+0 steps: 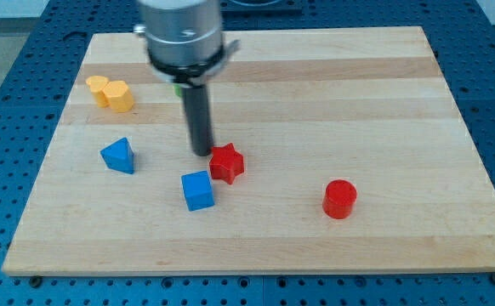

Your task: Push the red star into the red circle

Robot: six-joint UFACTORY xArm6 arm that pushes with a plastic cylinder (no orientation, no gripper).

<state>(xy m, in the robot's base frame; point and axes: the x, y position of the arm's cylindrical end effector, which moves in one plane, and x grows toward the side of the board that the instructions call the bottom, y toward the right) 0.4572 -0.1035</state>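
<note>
The red star (227, 163) lies near the middle of the wooden board (315, 102). The red circle (339, 199), a short red cylinder, stands to the view's right of it and a little lower, well apart. My tip (201, 152) is at the end of the dark rod, just to the view's left of the red star and touching or nearly touching its upper left edge. A blue cube (198, 190) sits just below the tip and to the lower left of the star.
A blue triangular block (118, 156) lies at the view's left. A yellow heart-like block (111, 93) sits at the upper left. A bit of green (177, 87) shows behind the rod, mostly hidden by the arm. The board is edged by blue perforated table.
</note>
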